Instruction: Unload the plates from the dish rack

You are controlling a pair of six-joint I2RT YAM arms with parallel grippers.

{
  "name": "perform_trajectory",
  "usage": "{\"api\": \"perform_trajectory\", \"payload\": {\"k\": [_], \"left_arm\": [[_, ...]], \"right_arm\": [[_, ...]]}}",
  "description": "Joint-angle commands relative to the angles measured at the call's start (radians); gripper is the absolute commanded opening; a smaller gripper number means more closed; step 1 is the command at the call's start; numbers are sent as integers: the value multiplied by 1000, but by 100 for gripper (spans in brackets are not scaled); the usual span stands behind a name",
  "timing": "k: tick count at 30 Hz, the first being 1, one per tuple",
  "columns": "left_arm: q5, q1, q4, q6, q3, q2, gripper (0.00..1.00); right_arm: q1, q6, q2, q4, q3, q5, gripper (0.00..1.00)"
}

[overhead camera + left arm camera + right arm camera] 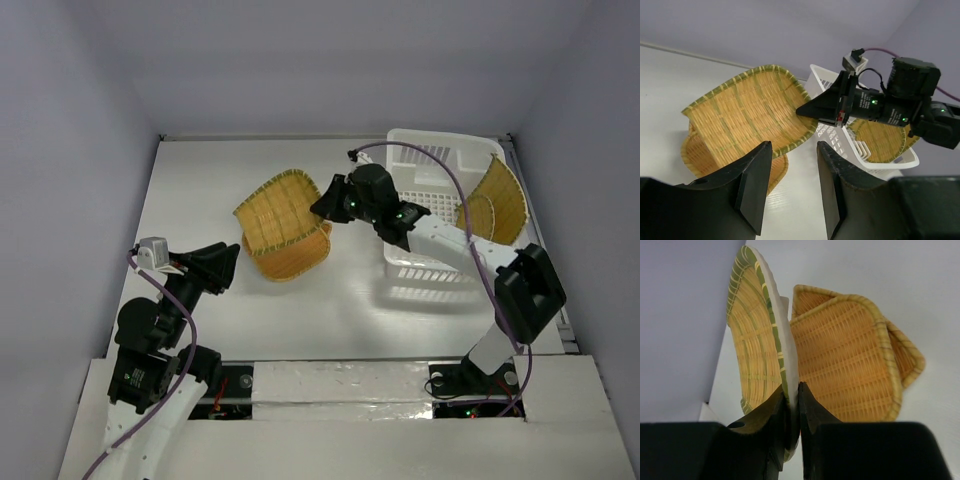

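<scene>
On the table [200,180], left of the rack [420,150], a pile [295,258] of unloaded plates lies flat. At least two show, a rounded square on top with another peeking out beneath. Just above it the right end effector [322,203] pinches one more plate [278,208] by its rim, tilted nearly on edge and not yet set down. At the rack's right end at least two plates [497,197] lean upright, so the job looks roughly half done, with this plate to lay and those to fetch. The left end effector [230,270] hangs near the pile with its jaws apart, holding nothing. The held plate is thin woven wicker, tan-orange with a green-and-yellow banded edge, shallowly dished. It looks light and stiff, though the narrow rim grip could let it swing.
</scene>
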Motion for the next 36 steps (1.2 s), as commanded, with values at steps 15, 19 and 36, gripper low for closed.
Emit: {"api": "perform_trajectory", "payload": {"k": [15,19,36], "left_arm": [[-9,-5,21,-6,7,26,38],[-12,-5,21,-6,7,24,38],[-12,-5,21,-6,9,20,38]], "right_arm": [[-1,232,93,462,-174,-106,0],[-1,258,105,486,-212,-107,0],[-1,262,133,467,-295,-96,32]]}}
